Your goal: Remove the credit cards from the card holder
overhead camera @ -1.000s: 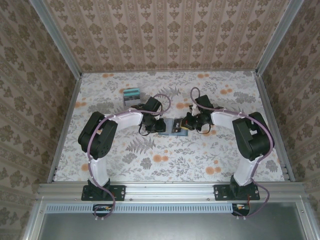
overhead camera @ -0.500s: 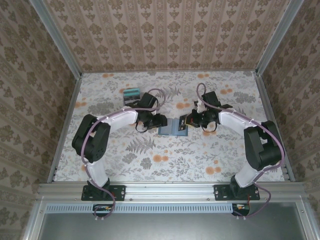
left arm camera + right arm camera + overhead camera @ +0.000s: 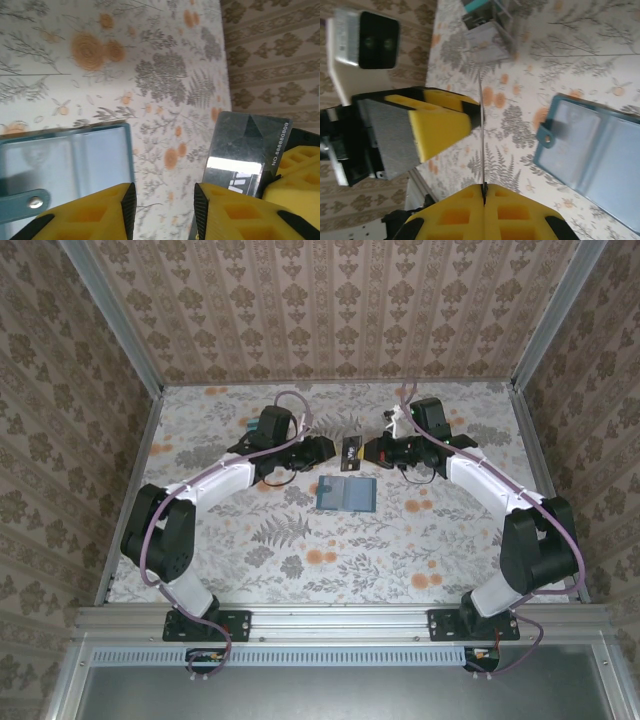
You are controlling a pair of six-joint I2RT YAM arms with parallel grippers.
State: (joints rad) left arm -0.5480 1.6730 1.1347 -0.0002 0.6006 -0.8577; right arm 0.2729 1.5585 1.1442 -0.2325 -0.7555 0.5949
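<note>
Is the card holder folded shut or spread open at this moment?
Spread open. The card holder lies flat on the table, both teal panels side by side, and its snap tab is unfastened.

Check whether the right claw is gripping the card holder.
No, the right claw pinches a dark card, while the card holder lies open on the table.

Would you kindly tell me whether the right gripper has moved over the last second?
Yes. The right gripper, shut on a credit card, has drawn away from the card holder toward the back wall.
</note>
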